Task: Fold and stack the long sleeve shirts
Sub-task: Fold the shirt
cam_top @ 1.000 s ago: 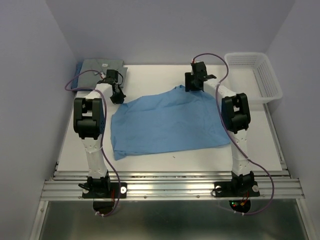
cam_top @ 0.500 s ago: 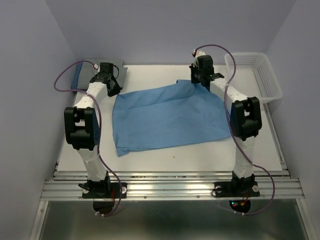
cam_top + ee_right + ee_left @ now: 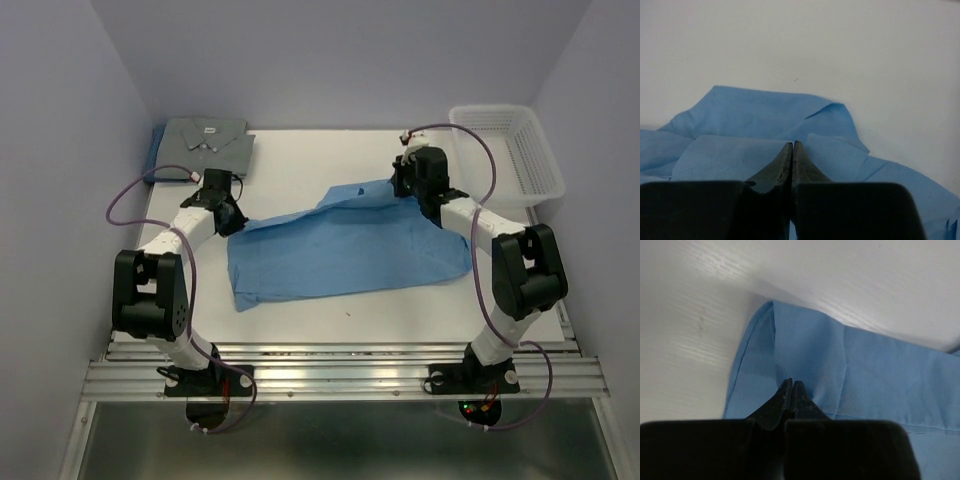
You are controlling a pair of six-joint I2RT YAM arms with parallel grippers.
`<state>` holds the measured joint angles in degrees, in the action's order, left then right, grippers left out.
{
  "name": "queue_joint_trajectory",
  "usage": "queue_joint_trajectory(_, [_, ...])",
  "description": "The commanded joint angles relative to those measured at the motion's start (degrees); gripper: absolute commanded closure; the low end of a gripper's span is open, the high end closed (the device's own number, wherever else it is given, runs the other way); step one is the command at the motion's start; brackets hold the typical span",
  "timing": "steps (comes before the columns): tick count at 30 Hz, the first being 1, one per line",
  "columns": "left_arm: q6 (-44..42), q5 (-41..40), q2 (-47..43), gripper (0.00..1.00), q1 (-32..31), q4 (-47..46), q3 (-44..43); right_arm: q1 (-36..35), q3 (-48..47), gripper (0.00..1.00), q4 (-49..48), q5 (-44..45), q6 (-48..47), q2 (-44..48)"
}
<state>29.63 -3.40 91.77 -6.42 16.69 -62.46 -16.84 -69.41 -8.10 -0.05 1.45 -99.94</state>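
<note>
Left tool [image 3: 226, 212] closed, pinching the far left edge of the light blue shirt [image 3: 340, 255]. Right tool [image 3: 401, 186] closed on its far right edge. The shirt lies mid-worktop [image 3: 300, 160] between both tools, its far edge raised. A second ago the right tool stood open and the shirt lay flatter.

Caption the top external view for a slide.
Left gripper and right gripper pinch the light blue shirt by its far edge; folded grey shirt at far left.
</note>
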Motion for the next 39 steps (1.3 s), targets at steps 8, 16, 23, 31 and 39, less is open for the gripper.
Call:
queue_joint_trajectory(8, [2.9, 0.0, -7.0, 1.0, -1.8, -5.5, 12.7, 0.5, 19.4, 0.91, -10.4, 3.1, 9.9, 9.3])
queue_joint_trajectory(16, [4.6, -0.1, -4.3, 1.0, -2.0, -4.6, 15.9, 0.5, 30.6, 0.68, -10.6, 2.3, 19.5, 15.7])
queue_joint_trajectory(23, [4.7, -1.3, -4.9, 0.16, -2.5, 0.7, 12.4, 0.5, 25.1, 0.35, -1.1, 3.7, 14.5, 20.8])
queue_joint_trajectory(31, [5.1, -5.0, -13.8, 0.01, -4.1, 8.2, 4.0, -1.0, 9.1, 0.0, 4.1, -4.1, 4.4, 15.8])
queue_joint_trajectory(39, [3.3, -1.9, -8.6, 0.01, -4.2, 6.3, -3.5, -9.3, -19.8, 0.0, 18.8, 4.4, 1.4, -10.7])
